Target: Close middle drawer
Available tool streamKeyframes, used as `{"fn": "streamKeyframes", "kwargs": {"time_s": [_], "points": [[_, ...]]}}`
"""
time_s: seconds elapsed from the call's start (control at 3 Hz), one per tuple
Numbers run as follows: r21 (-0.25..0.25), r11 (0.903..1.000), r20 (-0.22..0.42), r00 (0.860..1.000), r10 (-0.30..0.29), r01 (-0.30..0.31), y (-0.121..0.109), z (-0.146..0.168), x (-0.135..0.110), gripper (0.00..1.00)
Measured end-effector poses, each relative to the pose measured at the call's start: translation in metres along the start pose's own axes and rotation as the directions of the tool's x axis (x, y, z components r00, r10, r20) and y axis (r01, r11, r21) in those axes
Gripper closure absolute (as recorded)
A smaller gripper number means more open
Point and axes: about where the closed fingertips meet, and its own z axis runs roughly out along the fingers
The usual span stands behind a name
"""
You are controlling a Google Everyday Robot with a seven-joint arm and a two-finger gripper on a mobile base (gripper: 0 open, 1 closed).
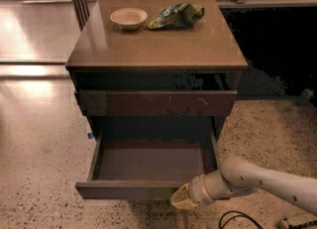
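At 5 o'clock, nearest: tool [182, 200] on the end of a pale arm [267, 181], right at the low front panel of the middle drawer [124, 190], near its right end; pressed together. Middle drawer at 6 o'clock, pulled well out of the cabinet, brown floor showing. Above it, a taller drawer front [156, 103] with pale scratches. Farther, on the tabletop [158, 49] toward 12 o'clock: a pale bowl [129, 18], with a crumpled green bag [176, 15] just beside at its 3 o'clock.
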Motion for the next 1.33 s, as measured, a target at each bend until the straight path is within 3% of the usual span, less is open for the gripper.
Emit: {"fn": "streamKeyframes", "kwargs": {"time_s": [1.0, 1.33], "points": [[0.070, 0.9970, 0.020, 0.999, -0.036, 0.035, -0.036, -0.005, -0.009, 1.00], [0.070, 0.9970, 0.020, 0.999, -0.036, 0.035, -0.036, -0.005, -0.009, 1.00]]}}
